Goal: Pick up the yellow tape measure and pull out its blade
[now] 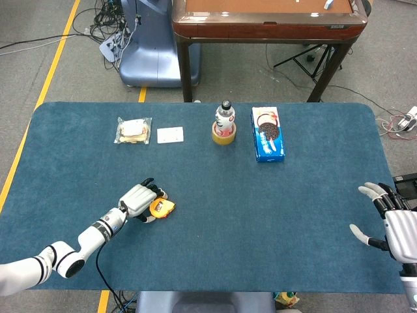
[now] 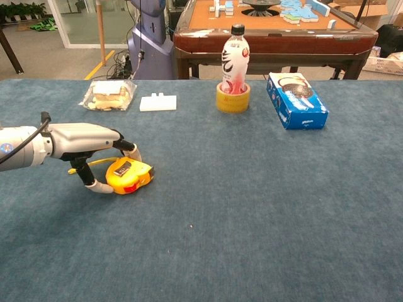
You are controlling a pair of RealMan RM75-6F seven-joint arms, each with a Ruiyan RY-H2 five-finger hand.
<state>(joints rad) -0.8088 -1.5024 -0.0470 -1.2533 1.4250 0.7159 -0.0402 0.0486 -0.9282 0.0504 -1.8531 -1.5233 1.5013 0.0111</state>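
Observation:
The yellow tape measure (image 2: 129,176) lies on the blue table cloth (image 2: 264,207) at the near left, also seen from the head view as the tape measure (image 1: 161,208). My left hand (image 2: 88,141) reaches in from the left and wraps it. The fingers curl around its far side, and the thumb presses its near left side. A thin yellow strap shows under the palm. The case still rests on the cloth and no blade shows. My right hand (image 1: 391,225) hovers at the table's right edge, fingers spread and holding nothing. It is out of the chest view.
At the back stand a bottle (image 2: 235,60) inside a yellow tape roll (image 2: 232,98), a blue cookie box (image 2: 296,100), a bagged sandwich (image 2: 108,94) and a small white part (image 2: 158,102). A brown table (image 2: 264,31) stands beyond the far edge.

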